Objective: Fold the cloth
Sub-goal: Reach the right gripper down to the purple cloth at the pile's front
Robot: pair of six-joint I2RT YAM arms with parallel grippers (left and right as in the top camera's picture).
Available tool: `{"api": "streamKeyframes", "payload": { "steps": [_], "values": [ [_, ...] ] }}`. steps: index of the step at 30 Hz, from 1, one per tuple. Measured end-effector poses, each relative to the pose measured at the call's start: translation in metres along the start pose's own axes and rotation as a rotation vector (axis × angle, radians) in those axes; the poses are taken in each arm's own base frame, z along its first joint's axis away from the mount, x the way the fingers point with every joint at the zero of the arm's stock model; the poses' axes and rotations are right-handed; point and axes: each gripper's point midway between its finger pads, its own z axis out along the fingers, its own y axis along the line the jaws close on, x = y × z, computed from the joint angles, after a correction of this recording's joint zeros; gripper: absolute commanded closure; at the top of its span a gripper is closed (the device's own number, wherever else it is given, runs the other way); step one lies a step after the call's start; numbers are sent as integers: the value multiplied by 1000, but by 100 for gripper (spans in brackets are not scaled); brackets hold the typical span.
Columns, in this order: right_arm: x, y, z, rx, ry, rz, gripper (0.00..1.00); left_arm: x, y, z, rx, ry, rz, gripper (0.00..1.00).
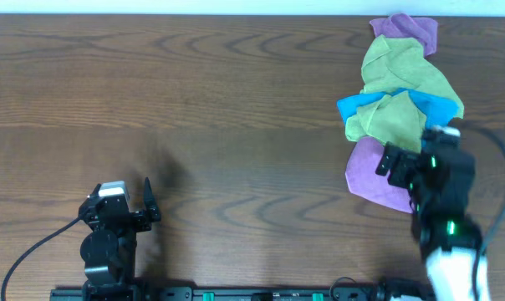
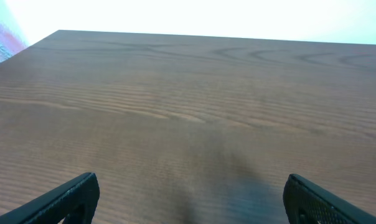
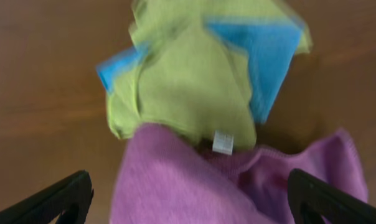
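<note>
I was at the reach: my right gripper [image 3: 188,186] hung spread above the cloth [image 1: 365,176], which lay partly over the green cloths [image 1: 399,75]. The left gripper [image 2: 191,186] sat released and empty. Next I'd need to pinch an edge, though the blur hid which one, and pull it free.

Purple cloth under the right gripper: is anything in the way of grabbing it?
Nothing lies between the open right gripper and the purple cloth. But its far edge overlaps a lime-green cloth, with a blue cloth tucked in that pile, so pulling may drag them.
</note>
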Motion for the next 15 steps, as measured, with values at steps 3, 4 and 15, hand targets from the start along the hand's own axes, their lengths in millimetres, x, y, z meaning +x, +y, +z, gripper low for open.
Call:
{"api": "streamKeyframes", "payload": {
  "steps": [3,4,15],
  "values": [
    [35,-3,29,34,250,-17,1,0,0,0,-1,0,0,5],
    [43,-3,36,37,294,-20,1,0,0,0,-1,0,0,5],
    [80,-17,57,113,459,-67,87,0,0,0,0,0,0,5]
  ]
}}
